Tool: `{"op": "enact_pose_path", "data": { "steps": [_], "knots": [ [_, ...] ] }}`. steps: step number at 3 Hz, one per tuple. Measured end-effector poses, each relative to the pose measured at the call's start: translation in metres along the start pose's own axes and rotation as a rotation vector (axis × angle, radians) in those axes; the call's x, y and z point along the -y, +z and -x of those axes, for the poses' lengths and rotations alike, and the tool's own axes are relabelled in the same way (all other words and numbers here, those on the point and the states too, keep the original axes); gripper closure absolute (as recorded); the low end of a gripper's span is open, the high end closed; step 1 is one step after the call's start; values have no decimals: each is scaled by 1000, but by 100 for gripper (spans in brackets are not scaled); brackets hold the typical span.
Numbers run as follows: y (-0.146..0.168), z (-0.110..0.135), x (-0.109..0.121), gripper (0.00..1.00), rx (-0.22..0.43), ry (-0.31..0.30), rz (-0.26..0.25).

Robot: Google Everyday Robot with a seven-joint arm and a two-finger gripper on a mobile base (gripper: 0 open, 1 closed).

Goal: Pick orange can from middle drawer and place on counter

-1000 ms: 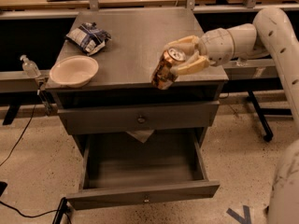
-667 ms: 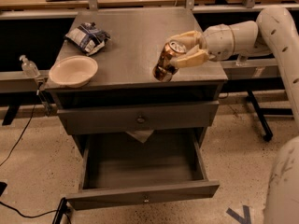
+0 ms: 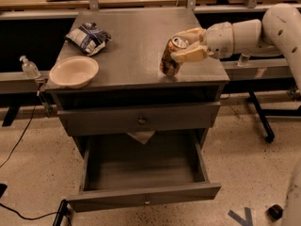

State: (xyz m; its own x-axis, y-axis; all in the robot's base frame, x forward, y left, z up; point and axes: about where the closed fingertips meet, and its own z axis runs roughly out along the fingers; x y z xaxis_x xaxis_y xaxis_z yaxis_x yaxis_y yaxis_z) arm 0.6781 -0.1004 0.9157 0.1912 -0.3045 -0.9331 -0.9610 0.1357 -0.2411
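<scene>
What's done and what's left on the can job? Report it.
Done: the orange can is out of the middle drawer, which stands open with no can in it. In hand: the gripper clasps the can, tilted, low over the counter near its front right edge. Left: set it down upright and let go.
</scene>
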Motion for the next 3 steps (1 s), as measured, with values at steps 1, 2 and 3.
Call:
{"op": "enact_pose_path", "data": {
  "steps": [1, 2, 3],
  "knots": [
    [8, -18, 11, 97, -106, 46, -67],
    [11, -25, 14, 74, -143, 69, -74],
    [11, -24, 14, 51, -143, 69, -74]
  ]
}}
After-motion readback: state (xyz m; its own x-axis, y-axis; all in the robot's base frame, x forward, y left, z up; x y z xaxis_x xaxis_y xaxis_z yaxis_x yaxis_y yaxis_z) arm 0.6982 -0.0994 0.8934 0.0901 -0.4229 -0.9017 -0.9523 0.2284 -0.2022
